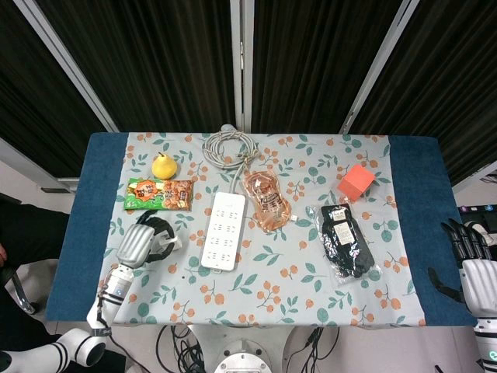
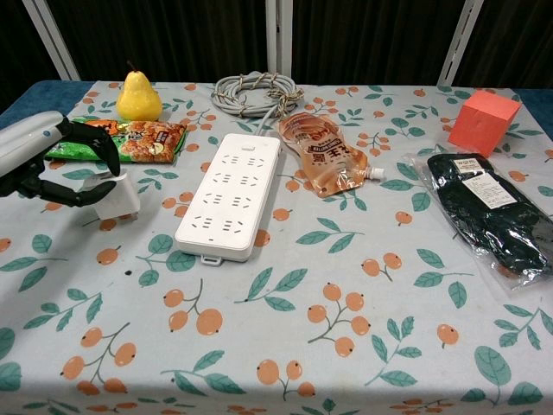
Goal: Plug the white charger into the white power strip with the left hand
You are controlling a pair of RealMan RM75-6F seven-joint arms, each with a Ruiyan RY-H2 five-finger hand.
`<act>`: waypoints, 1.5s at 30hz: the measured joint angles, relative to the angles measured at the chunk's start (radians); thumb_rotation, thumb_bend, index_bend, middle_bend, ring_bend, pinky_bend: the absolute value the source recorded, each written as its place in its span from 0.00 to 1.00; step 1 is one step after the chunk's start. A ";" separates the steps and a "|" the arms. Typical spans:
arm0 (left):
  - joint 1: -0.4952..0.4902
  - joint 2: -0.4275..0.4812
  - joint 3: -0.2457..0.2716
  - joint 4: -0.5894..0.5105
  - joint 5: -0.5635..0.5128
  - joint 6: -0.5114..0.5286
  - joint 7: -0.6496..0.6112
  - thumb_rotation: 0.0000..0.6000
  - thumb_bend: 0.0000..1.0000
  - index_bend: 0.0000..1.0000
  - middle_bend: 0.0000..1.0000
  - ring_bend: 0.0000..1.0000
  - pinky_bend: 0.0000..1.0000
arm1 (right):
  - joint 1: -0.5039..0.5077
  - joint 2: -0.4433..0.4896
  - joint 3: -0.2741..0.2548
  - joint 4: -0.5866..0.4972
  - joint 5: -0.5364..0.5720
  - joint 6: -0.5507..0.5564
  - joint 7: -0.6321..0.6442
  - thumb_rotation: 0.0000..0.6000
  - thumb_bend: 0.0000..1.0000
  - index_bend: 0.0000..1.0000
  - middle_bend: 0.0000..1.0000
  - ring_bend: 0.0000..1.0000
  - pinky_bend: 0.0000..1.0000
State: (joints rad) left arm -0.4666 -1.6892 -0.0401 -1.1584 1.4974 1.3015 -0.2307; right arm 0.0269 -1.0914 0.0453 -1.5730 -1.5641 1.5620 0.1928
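Note:
The white power strip (image 1: 224,231) (image 2: 229,194) lies lengthwise in the middle of the floral tablecloth, sockets facing up. To its left, my left hand (image 1: 142,242) (image 2: 50,164) holds the white charger (image 2: 117,196) (image 1: 172,245) between its curled fingers, low over the cloth. A hand's width of cloth separates the charger from the strip's left edge. I cannot see the charger's prongs. My right hand (image 1: 469,260) hangs off the table's right edge with its fingers apart and nothing in it.
A yellow pear (image 2: 138,95) and a snack packet (image 2: 130,138) sit behind the left hand. The strip's coiled grey cable (image 2: 255,91) lies at the back. An orange pouch (image 2: 324,154), a red cube (image 2: 484,121) and bagged black gloves (image 2: 492,212) lie to the right.

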 measured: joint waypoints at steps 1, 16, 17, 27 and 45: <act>0.002 0.006 0.005 -0.001 0.004 0.000 0.000 1.00 0.37 0.49 0.46 0.30 0.12 | -0.001 0.000 0.000 0.000 0.000 0.001 0.000 1.00 0.27 0.00 0.00 0.00 0.00; 0.036 0.076 0.039 -0.065 0.022 -0.019 0.013 1.00 0.37 0.41 0.45 0.29 0.12 | -0.007 0.001 -0.003 -0.004 -0.011 0.012 -0.003 1.00 0.27 0.00 0.00 0.00 0.00; 0.037 0.078 0.039 -0.068 0.022 -0.019 0.011 1.00 0.36 0.40 0.44 0.29 0.12 | -0.007 0.001 -0.003 -0.005 -0.012 0.012 -0.004 1.00 0.27 0.00 0.00 0.00 0.00; 0.048 0.107 0.028 -0.127 0.020 -0.013 0.016 1.00 0.31 0.27 0.39 0.27 0.12 | -0.005 0.002 -0.002 -0.011 -0.014 0.011 -0.011 1.00 0.27 0.00 0.00 0.00 0.00; 0.111 0.126 -0.024 -0.359 -0.199 -0.033 0.279 1.00 0.23 0.26 0.29 0.23 0.13 | 0.007 0.027 0.009 -0.019 -0.025 0.013 -0.020 1.00 0.27 0.00 0.00 0.00 0.00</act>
State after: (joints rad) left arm -0.3552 -1.5630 -0.0640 -1.5171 1.2979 1.2681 0.0480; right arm 0.0343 -1.0644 0.0546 -1.5925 -1.5896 1.5746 0.1729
